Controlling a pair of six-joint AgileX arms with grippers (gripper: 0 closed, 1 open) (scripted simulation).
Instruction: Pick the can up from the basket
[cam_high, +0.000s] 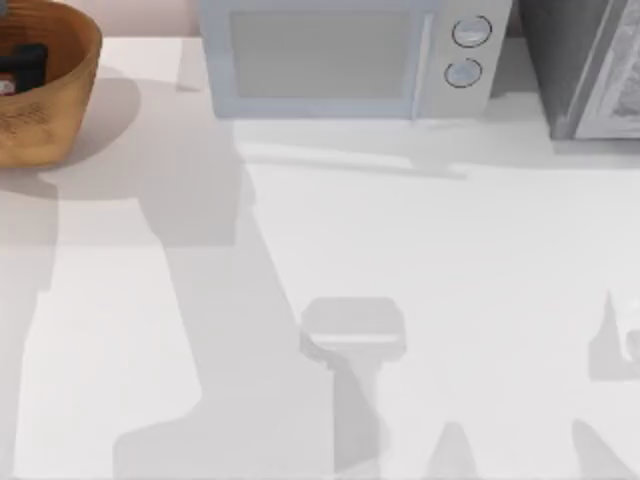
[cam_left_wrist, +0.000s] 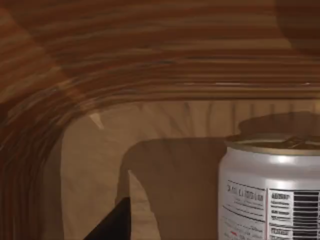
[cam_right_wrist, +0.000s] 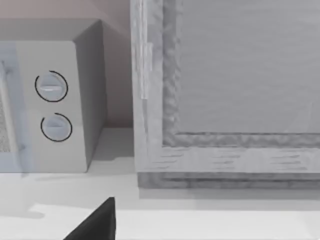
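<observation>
The orange-brown woven basket (cam_high: 60, 100) stands at the table's far left corner, cut off by the top view's edge. My left gripper (cam_high: 25, 62) is down inside it as a dark shape. From the left wrist, the basket's ribbed inner wall (cam_left_wrist: 150, 65) curves close ahead. The can (cam_left_wrist: 272, 190) stands upright on the basket floor, silver-white with a dull gold rim, printed text and a barcode. One black fingertip (cam_left_wrist: 117, 225) of the left gripper shows well apart from the can, with bare floor between them. Nothing is held.
A white microwave (cam_high: 345, 55) with two round knobs stands at the back centre. A grey cabinet (cam_high: 590, 65) sits at the back right. One black finger (cam_right_wrist: 97, 222) of my parked right gripper hangs over the table in front of the microwave (cam_right_wrist: 50, 100) and the cabinet (cam_right_wrist: 225, 100).
</observation>
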